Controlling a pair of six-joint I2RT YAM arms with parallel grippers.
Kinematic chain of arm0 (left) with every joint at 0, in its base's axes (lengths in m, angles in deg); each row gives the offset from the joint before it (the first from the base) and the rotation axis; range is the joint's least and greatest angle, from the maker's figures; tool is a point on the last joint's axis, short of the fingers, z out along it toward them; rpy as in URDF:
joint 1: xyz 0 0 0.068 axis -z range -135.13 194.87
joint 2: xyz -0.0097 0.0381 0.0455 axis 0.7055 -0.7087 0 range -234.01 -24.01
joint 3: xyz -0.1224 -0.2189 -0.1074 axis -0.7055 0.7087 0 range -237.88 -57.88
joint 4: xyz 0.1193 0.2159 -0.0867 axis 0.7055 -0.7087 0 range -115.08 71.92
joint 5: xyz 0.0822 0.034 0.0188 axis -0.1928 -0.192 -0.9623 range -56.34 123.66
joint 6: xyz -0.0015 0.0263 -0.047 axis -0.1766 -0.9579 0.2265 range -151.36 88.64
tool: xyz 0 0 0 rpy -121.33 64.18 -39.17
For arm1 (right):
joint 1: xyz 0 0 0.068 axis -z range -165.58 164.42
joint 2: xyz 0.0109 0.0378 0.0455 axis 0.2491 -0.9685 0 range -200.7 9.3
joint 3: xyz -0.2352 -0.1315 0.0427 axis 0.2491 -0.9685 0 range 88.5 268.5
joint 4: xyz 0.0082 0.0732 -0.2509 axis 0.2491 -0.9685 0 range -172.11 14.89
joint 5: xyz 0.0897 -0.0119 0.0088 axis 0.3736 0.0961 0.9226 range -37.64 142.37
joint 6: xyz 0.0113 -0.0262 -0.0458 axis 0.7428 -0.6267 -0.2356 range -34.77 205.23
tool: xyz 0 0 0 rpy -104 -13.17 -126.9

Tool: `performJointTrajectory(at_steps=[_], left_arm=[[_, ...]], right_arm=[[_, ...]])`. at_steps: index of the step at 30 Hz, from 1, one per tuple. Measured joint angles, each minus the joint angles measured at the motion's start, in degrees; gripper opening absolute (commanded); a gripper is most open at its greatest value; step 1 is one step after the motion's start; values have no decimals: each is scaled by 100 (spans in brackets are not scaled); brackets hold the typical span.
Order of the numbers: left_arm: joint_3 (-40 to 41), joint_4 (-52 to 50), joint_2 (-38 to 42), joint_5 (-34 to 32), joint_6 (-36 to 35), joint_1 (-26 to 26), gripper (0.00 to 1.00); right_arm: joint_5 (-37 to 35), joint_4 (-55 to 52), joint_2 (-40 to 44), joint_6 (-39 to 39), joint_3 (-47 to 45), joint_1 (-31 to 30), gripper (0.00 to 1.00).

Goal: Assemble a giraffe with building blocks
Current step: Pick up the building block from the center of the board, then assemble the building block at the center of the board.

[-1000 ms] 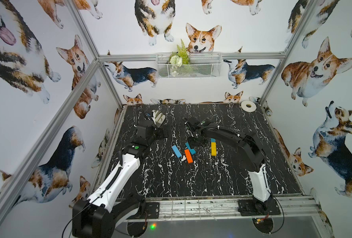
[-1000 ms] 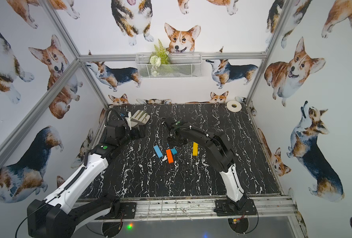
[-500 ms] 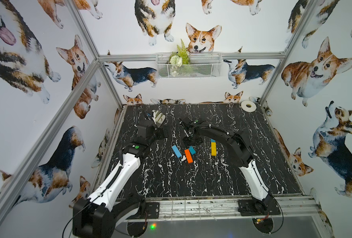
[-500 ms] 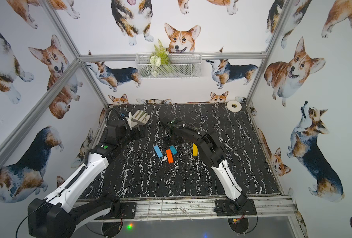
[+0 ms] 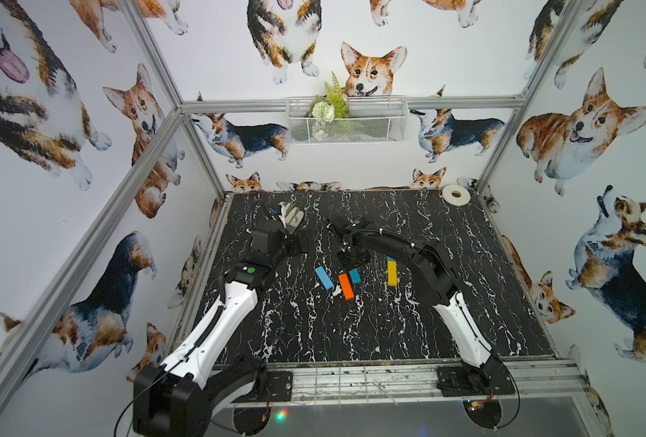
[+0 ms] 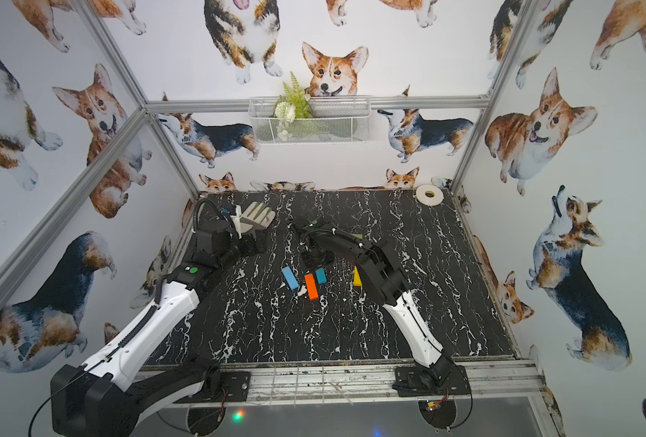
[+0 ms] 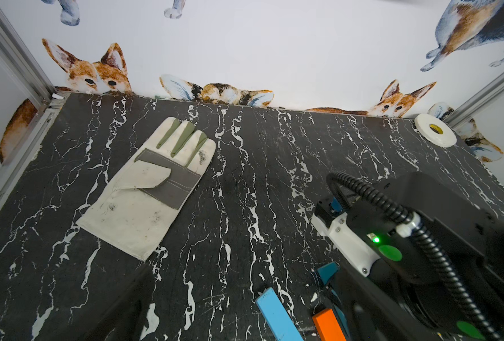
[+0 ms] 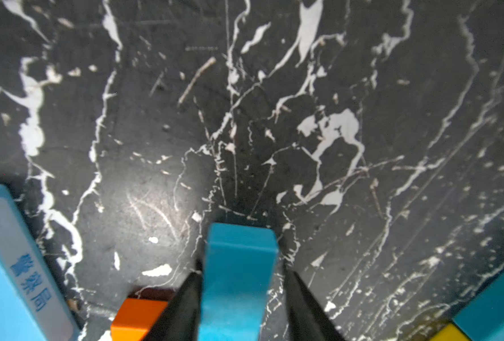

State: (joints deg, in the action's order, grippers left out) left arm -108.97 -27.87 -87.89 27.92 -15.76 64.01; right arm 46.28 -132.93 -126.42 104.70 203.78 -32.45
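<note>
1. The left arm (image 5: pixel 215 329) rises from its base at the lower left of the frame in a top view. Its white forearm runs diagonally toward the upper left part of the surface (image 5: pixel 351 340), and the wrist bends toward the right of the frame.
2. The left end effector (image 5: pixel 302 242) hangs above the surface just beside the glove (image 7: pixel 144 189), jaws spread wide with nothing between them.
3. The right arm (image 5: pixel 461 325) stands at the lower right of the frame and leans up to a raised elbow. Its black forearm reaches left to mid-frame, wrist turned down.
4. The right end effector (image 8: pixel 242 268) points down at the surface, its fingers (image 8: pixel 183 310) astride one teal block (image 8: pixel 236 289). One finger lies against the block's side; a sliver of surface shows between the other finger and the block. Whether the pinch is closed cannot be told.
5. The teal block lies at mid-frame in both top views, just beside the upper end of the orange block (image 5: pixel 346 286). The light-blue block (image 5: pixel 324 278) lies left of the orange one, near but apart.
6. The yellow block (image 5: pixel 392 273) lies to the right, beside the black forearm, with the second teal block (image 8: pixel 493 301) touching its end.
7. The tape roll (image 7: pixel 435 134) sits at the upper right corner of the surface, well apart from the blocks.
</note>
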Motion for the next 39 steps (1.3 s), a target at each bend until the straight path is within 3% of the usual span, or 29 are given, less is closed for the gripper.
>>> performJointTrajectory(at_steps=[10,15,18,20,21,24,29,34,39], left_arm=[[0,0,2,0,0,0,100],[0,0,2,4,0,0,100],[4,2,9,33,0,0,100],[7,4,15,68,2,0,100],[9,4,15,74,2,0,100],[20,9,20,103,2,0,100],[52,9,24,151,4,4,100],[68,55,37,234,7,7,100],[76,101,70,236,7,13,100]], right_arm=[[-188,46,662,-2,-673,83,28],[-63,463,2090,-74,-1690,717,27],[-164,846,3047,-409,-2308,1180,16],[-433,1193,3792,-826,-2892,1425,13],[-487,1342,4096,-1073,-3145,1508,0],[-442,2052,5104,-2343,-4166,1733,0],[431,2402,6640,-5007,-5547,2017,0],[1139,2028,6516,-6111,-5119,2330,0],[1521,1279,5884,-6186,-4846,2284,0]])
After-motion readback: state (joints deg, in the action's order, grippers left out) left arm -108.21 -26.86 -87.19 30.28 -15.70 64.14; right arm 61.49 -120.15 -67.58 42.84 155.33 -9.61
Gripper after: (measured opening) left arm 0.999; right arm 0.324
